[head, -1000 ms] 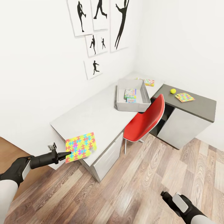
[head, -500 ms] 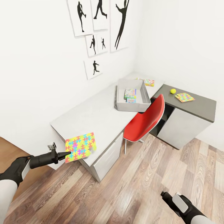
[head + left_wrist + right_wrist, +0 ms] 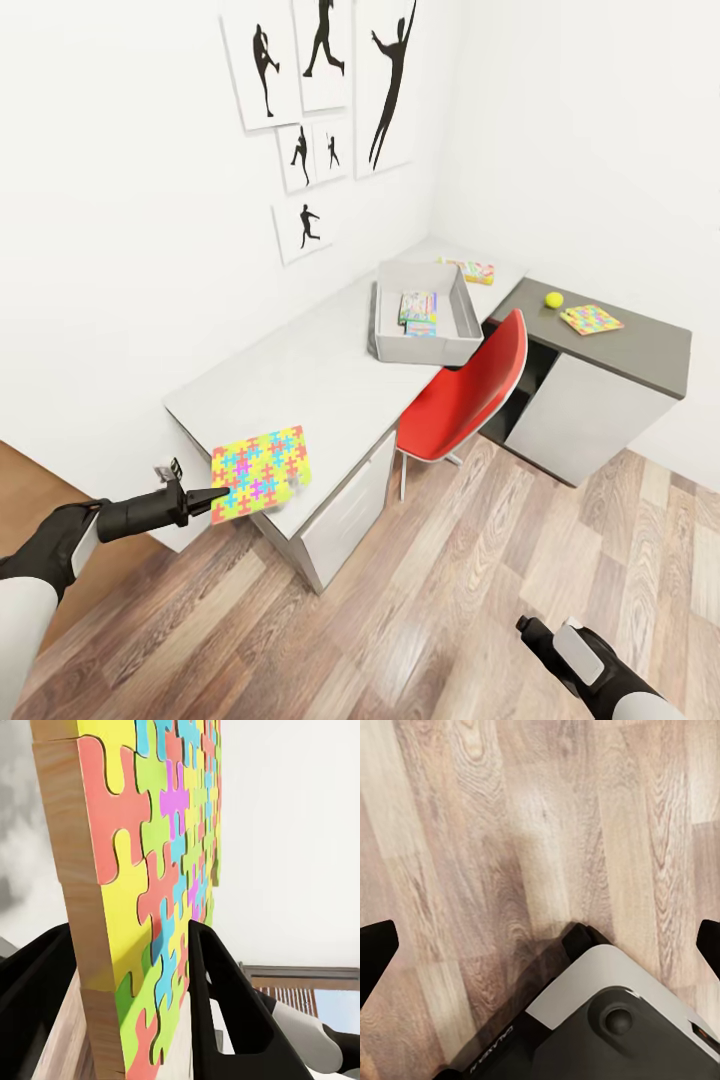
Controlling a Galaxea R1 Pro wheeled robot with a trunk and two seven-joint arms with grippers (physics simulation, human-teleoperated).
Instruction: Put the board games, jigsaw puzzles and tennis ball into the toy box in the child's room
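My left gripper (image 3: 218, 494) is shut on a multicoloured jigsaw puzzle (image 3: 260, 473), held over the near end of the light desk (image 3: 300, 380); the left wrist view shows the same jigsaw puzzle (image 3: 161, 881) clamped between black fingers (image 3: 225, 1012). The grey toy box (image 3: 425, 313) sits further along the desk with board games (image 3: 418, 308) inside. Behind it lies another board game (image 3: 470, 269). On the dark side table (image 3: 640, 345) rest a tennis ball (image 3: 554, 299) and a second jigsaw puzzle (image 3: 591, 319). My right gripper (image 3: 540, 945) hangs open over the floor.
A red chair (image 3: 468, 392) stands between the desk and the dark table. Silhouette posters (image 3: 320, 70) hang on the left wall. Wooden floor (image 3: 450, 600) spreads in front of the furniture. The robot's grey base (image 3: 615, 1020) shows in the right wrist view.
The whole head view has shifted slightly, so the camera moved; the desk and box sit a little lower in the view. The left gripper still holds the puzzle the same way.
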